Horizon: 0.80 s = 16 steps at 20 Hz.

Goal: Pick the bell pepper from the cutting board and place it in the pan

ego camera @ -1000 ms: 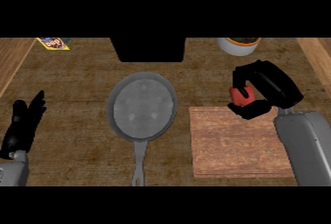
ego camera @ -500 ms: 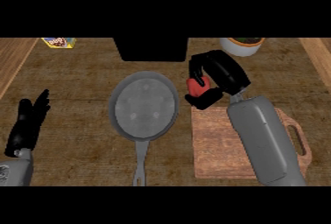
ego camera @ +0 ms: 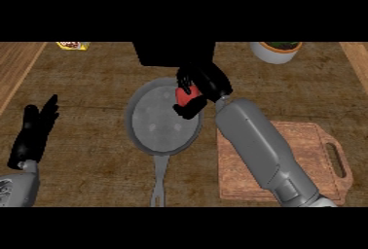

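Right hand (ego camera: 202, 83): fingers curled round red bell pepper (ego camera: 187, 97), held over the pan's (ego camera: 162, 119) upper right rim; pepper's axis unclear. Pan handle points toward viewer. Cutting board (ego camera: 320, 160) right. Left hand (ego camera: 37, 130): open, resting.

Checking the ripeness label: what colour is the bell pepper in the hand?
Red; the bell pepper shows in the head view, held by the right hand.
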Tool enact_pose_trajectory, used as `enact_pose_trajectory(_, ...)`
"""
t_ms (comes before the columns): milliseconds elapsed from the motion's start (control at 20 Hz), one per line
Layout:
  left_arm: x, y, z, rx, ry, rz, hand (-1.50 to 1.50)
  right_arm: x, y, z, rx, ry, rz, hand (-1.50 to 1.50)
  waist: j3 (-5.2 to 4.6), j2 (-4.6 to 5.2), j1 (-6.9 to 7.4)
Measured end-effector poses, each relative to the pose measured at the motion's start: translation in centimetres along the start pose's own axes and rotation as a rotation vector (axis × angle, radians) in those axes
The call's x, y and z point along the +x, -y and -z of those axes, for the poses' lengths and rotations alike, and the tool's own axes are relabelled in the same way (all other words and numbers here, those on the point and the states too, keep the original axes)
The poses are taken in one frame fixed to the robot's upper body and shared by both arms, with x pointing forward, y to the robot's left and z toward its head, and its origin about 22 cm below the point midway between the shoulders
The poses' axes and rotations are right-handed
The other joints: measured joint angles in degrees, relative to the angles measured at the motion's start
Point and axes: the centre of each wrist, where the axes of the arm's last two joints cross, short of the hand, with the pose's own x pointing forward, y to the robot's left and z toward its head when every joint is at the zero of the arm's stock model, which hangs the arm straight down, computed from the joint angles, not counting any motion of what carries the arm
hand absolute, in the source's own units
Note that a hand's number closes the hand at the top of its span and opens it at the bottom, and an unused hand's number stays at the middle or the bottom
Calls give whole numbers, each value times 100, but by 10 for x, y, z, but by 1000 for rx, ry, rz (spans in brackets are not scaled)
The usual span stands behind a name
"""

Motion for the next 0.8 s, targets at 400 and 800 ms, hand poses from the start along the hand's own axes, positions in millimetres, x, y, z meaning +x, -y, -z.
enact_pose_trajectory(400, 12, 14, 9, -44, 33, 3, 0, -7, -30, 9, 45, -48, 19, 150, 1, 78, 286)
enact_pose_trajectory(800, 26, 29, 14, -88, 70, 15, 0, -24, -53, -5, 97, -120, 173, -150, 6, 165, 623)
